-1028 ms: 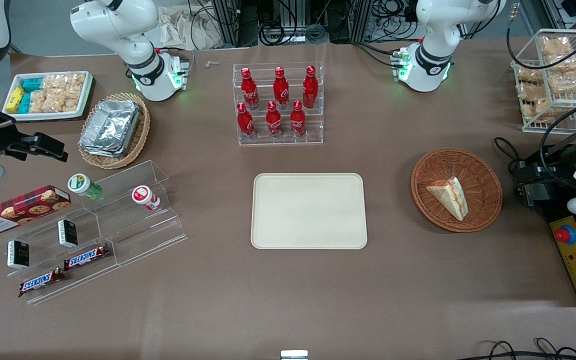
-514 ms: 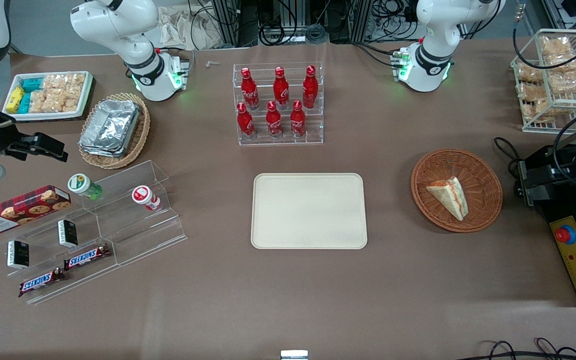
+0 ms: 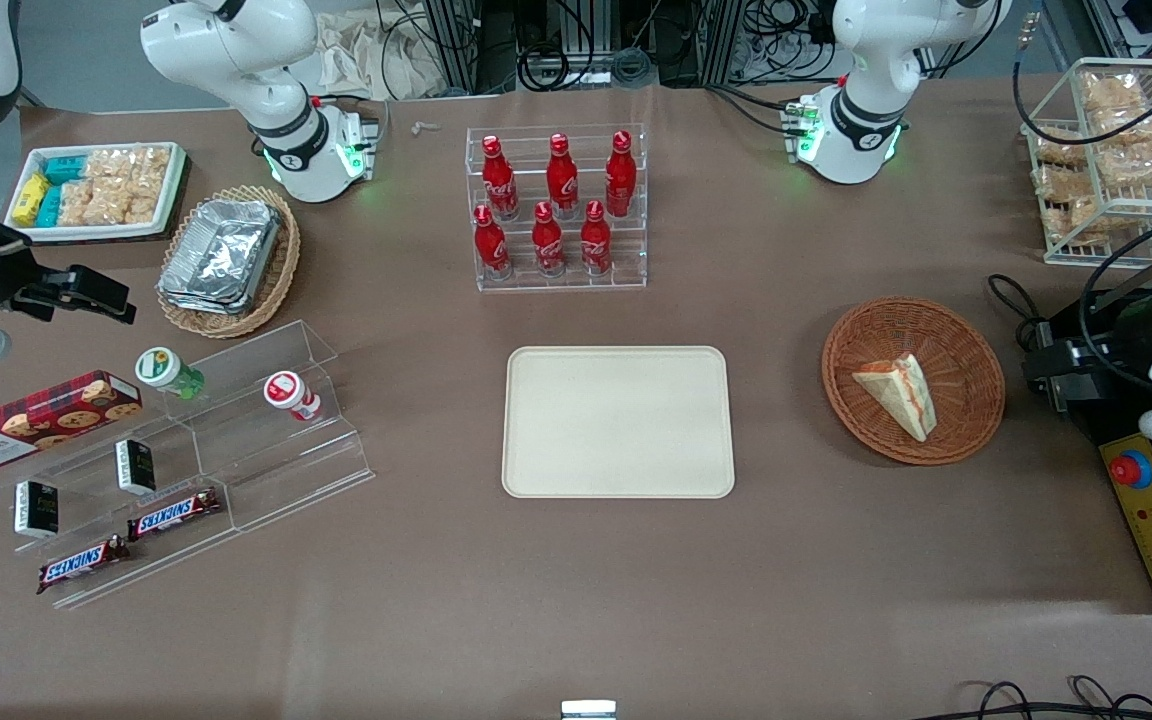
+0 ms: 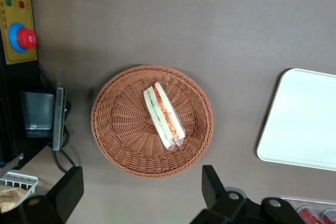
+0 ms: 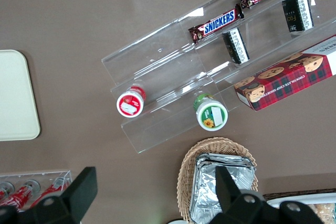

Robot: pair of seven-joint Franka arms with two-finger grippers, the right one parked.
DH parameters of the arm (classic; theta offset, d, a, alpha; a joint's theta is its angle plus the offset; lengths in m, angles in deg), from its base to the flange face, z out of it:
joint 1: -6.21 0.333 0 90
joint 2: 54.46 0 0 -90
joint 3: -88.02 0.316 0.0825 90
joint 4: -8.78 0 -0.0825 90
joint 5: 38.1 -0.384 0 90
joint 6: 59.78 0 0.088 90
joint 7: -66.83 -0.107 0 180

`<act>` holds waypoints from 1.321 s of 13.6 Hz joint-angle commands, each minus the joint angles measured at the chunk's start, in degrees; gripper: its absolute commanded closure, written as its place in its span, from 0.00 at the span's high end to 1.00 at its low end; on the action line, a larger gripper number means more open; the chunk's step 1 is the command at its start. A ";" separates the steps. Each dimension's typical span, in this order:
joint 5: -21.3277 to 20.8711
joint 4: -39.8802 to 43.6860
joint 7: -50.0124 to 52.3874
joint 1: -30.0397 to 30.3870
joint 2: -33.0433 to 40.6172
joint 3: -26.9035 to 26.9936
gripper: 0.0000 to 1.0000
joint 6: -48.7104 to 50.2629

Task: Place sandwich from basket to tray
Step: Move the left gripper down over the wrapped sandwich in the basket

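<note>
The sandwich [image 3: 898, 395], a pale wedge with red, orange and green stripes, lies in the round reddish-brown wicker basket [image 3: 966, 365] toward the working arm's end of the table. The cream-beige tray [image 3: 618, 422] lies bare at the table's middle, beside the basket. In the left wrist view the sandwich [image 4: 164, 115] lies in the middle of the basket [image 4: 118, 124], and a corner of the tray [image 4: 304, 124] shows. My left gripper [image 4: 139, 195] hangs well above the table near the basket, open and empty, its black fingers [image 4: 210, 184] wide apart.
A clear rack of red bottles [image 3: 558, 210] stands farther from the front camera than the tray. A yellow control box with a red button [image 3: 1131, 470] and a black block [image 3: 1071, 365] sit beside the basket. A wire rack of snack bags [image 3: 1106, 160] stands nearby.
The working arm at the table's end has shifted slightly outward and back. The sandwich, basket and tray have not moved.
</note>
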 commanded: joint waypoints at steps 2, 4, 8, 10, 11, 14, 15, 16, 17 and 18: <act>0.61 -17.15 1.76 -0.16 8.93 0.06 1.00 -10.41; 0.69 -25.63 2.29 -0.08 12.21 0.14 1.00 -17.30; 0.69 -28.55 8.43 -1.47 9.67 -0.29 1.00 -19.77; 0.61 -32.15 12.38 -2.18 9.24 -0.47 1.00 -23.46; 0.61 -33.30 14.49 -3.23 8.19 -0.47 1.00 -24.78; -0.53 -33.84 20.48 -4.73 3.71 -0.38 1.00 -26.46; -0.54 -33.84 20.66 -4.65 2.65 -0.30 1.00 -26.72; -0.54 -33.92 20.66 -4.56 2.03 -0.21 1.00 -26.81; -0.62 -34.27 20.75 -4.30 1.15 -0.12 1.00 -26.99; -0.71 -34.71 20.75 -4.12 0.45 -0.03 0.99 -27.86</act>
